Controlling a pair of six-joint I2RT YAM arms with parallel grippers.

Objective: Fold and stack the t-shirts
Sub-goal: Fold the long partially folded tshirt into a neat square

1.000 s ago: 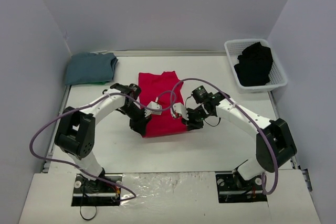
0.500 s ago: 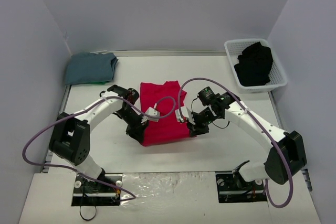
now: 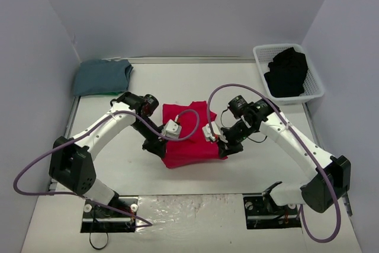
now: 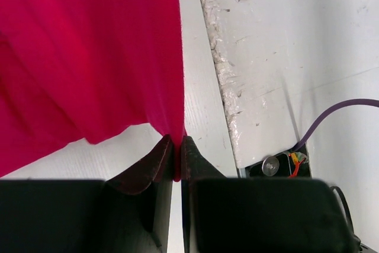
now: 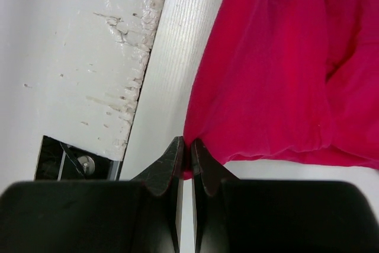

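Observation:
The bright red t-shirt (image 3: 190, 134) is partly lifted at the table's middle, its far part draped down. My left gripper (image 3: 160, 149) is shut on the shirt's near left corner; in the left wrist view the red cloth (image 4: 89, 57) hangs from the pinched jaws (image 4: 176, 152). My right gripper (image 3: 225, 149) is shut on the near right corner; the right wrist view shows red cloth (image 5: 284, 69) clamped at the jaws (image 5: 190, 152). A folded slate blue-grey t-shirt (image 3: 102, 77) lies at the far left. A black t-shirt (image 3: 287, 72) sits crumpled in the basket.
The white slatted basket (image 3: 260, 57) stands at the far right corner. Purple cables (image 3: 195, 117) loop from both wrists over the red cloth. Grey walls close in on the left, back and right. The worn white front board (image 4: 260, 57) lies near the arm bases.
Both grippers have drawn the red shirt's held edge toward the near side and a little right. The shirt's far part has slid along the table after them.

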